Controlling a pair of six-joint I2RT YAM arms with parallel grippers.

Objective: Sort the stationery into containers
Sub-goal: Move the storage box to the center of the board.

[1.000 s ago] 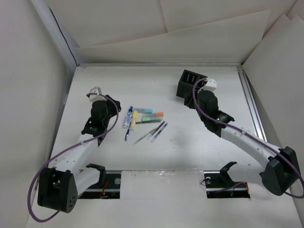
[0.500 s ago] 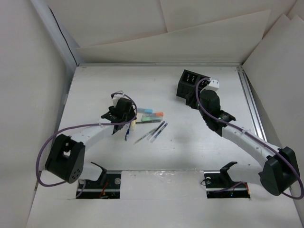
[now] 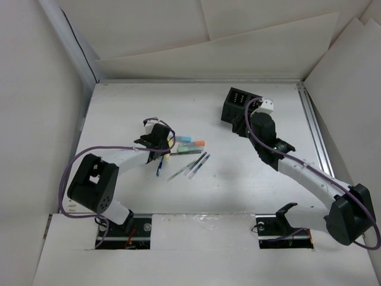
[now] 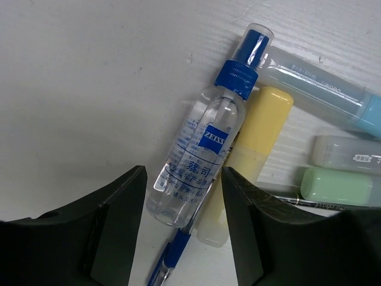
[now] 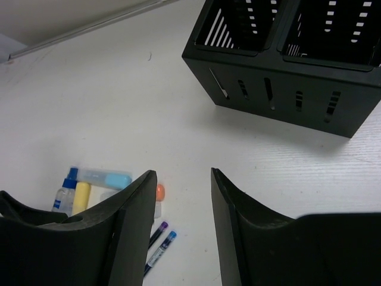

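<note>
The stationery lies in a cluster at centre-left of the table (image 3: 187, 152). In the left wrist view a clear spray bottle with a blue cap (image 4: 205, 149) lies beside a yellow marker (image 4: 253, 155), over a blue pen (image 4: 172, 256), with pale blue (image 4: 321, 89) and green (image 4: 339, 186) markers to the right. My left gripper (image 4: 184, 179) is open, low over the bottle's base, one finger on each side with a gap. The black two-compartment container (image 3: 237, 106) stands at the back right. My right gripper (image 5: 181, 179) is open and empty, just in front of it (image 5: 286, 71).
Two clear pens with dark caps (image 3: 199, 163) and a thin green pen (image 3: 178, 171) lie at the cluster's near right. A marker with an orange cap (image 3: 193, 143) lies behind them. White walls ring the table, with a metal rail (image 3: 315, 137) along the right side.
My left arm has swung in from the left to hang over the spray bottle, and its jaws have opened. The right arm has barely moved.
</note>
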